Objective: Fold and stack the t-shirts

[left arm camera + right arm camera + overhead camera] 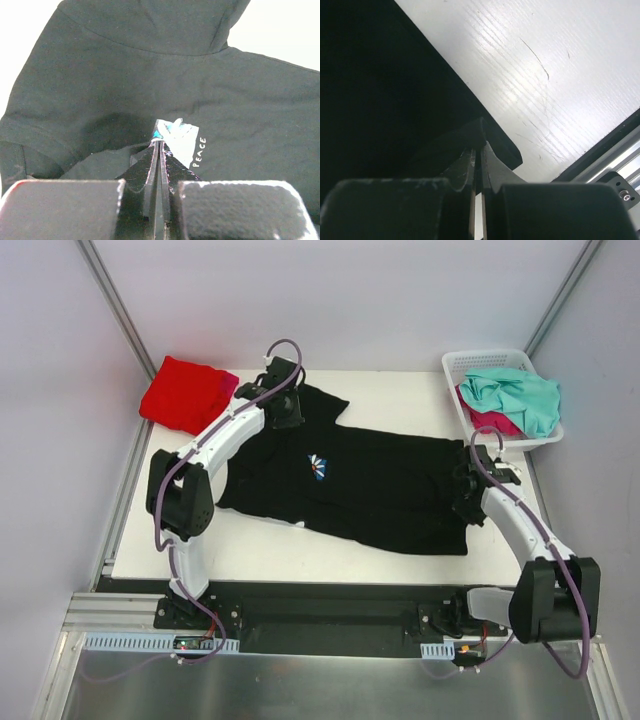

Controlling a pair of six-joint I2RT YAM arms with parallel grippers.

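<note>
**Two pinches on the black shirt, ready for a fold**

*Top view.* The black shirt (380,490) lies spread across the table (260,550), with its daisy print (318,467) facing up. My left gripper (285,408) sits on the shirt's 11 o'clock corner and my right gripper (468,502) on its 3 o'clock edge. A folded red shirt (185,392) rests at 10 o'clock. The basket (455,365) at 2 o'clock holds a teal shirt (520,395) over a pink shirt (495,422).

*Left wrist view.* My jaws are fully closed, with a small ridge of black cloth nipped between the tips. Only this view shows the word "PEACE" beside the print.

*Right wrist view.* My jaws are closed on the very rim of the cloth, with bare table at 2 o'clock. Only here can one see how shallow that bite is.

*Risk.* The right pinch looks thin, so a quick lift could pull the edge free. Uneven travel of the two arms would skew the fold. I cannot tell whether either pinch holds one layer or both.
</note>
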